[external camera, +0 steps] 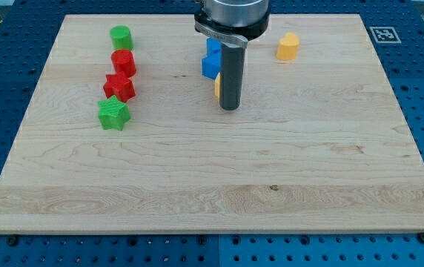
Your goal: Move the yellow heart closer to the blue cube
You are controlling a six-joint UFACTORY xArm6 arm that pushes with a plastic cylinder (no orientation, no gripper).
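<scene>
The near half of the table [197, 185] is bare pale wood, set on a blue perforated surface, with a small dark knot towards the view's bottom centre. Farther in, on the view's left, four blocks stand in a loose column: nearest is the green star [113, 114], touching or just beside the red star [119, 87] behind it, then a red block [124, 62] of rounded shape, and farthest a green block [121, 36], also rounded, slightly apart from the red one. Near the middle my tip [229, 108] rests on the table at the end of the dark upright rod. There is no claw on this arm, so nothing to report as apart or together. Just to the view's left of the rod, touching it or nearly so, a sliver of a yellow block [217, 85] shows – most of it is hidden behind the rod, so its shape cannot be told. Directly behind that sliver stand two blue shapes, a lower blue block [210, 67] and an upper blue block [213, 47], one against the other; which is a cube I cannot tell. Farthest, at the view's upper right of the rod and well apart from it, sits the yellow heart [288, 46], with a printed marker at the table's far right corner
</scene>
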